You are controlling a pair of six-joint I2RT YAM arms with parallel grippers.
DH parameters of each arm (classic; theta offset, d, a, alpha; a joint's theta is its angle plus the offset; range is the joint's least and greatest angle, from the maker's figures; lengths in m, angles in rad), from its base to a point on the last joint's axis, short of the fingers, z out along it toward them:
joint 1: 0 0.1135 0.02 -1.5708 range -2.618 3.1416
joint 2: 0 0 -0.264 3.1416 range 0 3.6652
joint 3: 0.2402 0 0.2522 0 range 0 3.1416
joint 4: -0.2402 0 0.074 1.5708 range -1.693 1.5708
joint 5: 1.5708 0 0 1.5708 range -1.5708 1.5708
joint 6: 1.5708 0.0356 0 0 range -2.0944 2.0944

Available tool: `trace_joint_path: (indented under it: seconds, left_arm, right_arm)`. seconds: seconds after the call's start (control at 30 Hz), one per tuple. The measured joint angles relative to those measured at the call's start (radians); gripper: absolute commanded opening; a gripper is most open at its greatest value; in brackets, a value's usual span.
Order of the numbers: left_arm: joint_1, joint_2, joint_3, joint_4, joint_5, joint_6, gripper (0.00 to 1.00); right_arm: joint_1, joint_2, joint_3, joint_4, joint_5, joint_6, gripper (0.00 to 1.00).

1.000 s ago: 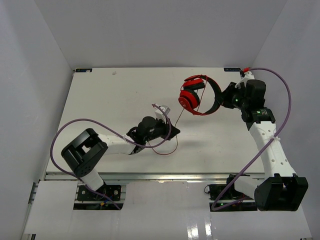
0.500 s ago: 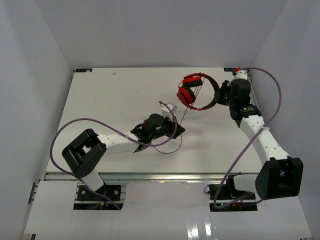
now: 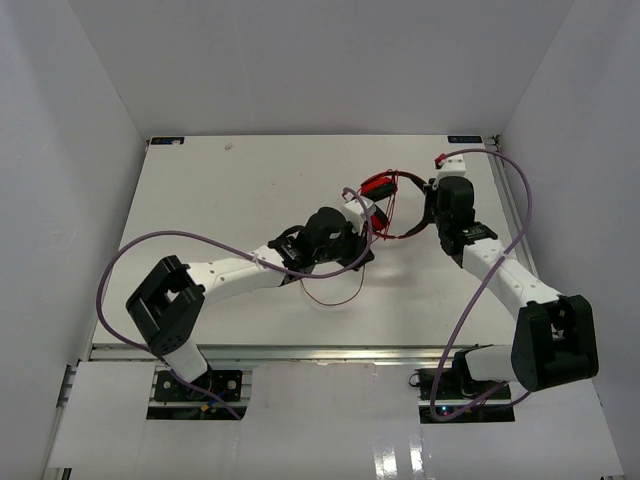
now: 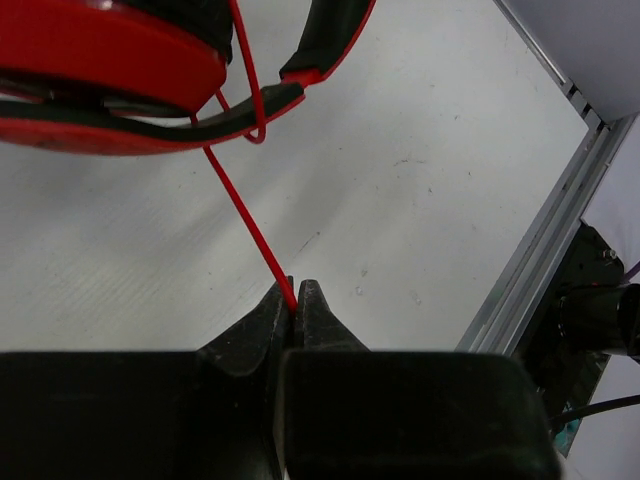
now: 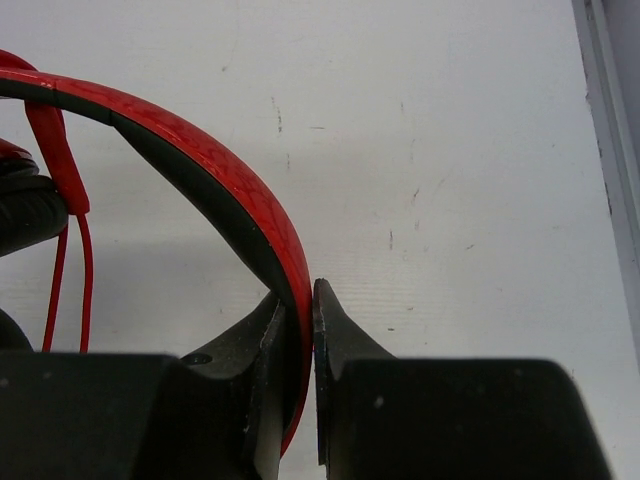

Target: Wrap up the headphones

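The red headphones [image 3: 385, 192] with black padding are held up over the table's middle right. My right gripper [image 5: 296, 300] is shut on the red headband [image 5: 225, 180]; in the top view it [image 3: 428, 205] sits at the band's right side. My left gripper [image 4: 297, 298] is shut on the thin red cord [image 4: 245, 215], which runs up taut to the ear cup [image 4: 100, 60]; in the top view it [image 3: 362, 222] is just left of and below the headphones. The rest of the cord [image 3: 335, 295] hangs in a loop to the table below the left arm. The plug is not visible.
Purple robot cables [image 3: 150, 255] arc over both arms. The table's right edge rail [image 4: 545, 250] shows in the left wrist view, and also in the right wrist view [image 5: 610, 170]. White walls enclose the table on three sides.
My right gripper has lowered the headphones. My left gripper has moved right and up with the cord, close to the ear cups. The slack loop is about as long as before.
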Motion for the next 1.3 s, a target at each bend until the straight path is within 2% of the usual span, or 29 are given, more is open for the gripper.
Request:
trace_joint_path:
  seconds: [0.3, 0.5, 0.93, 1.3]
  left_arm:
    - [-0.001, 0.065, 0.252, -0.354, -0.07, 0.223, 0.0]
    - [-0.003, 0.098, 0.337, -0.492, -0.162, 0.358, 0.0]
    - [-0.014, 0.088, 0.343, -0.543, -0.382, 0.477, 0.0]
    - [-0.074, 0.084, 0.343, -0.436, -0.595, 0.604, 0.0]
  right_arm:
    - [0.076, 0.003, -0.064, 0.098, 0.045, -0.179, 0.08]
    - [0.093, 0.002, -0.065, 0.116, 0.054, -0.217, 0.08]
    - [0.094, 0.003, -0.064, 0.099, 0.042, -0.182, 0.08]
    - [0.094, 0.041, -0.018, 0.032, -0.019, -0.091, 0.08]
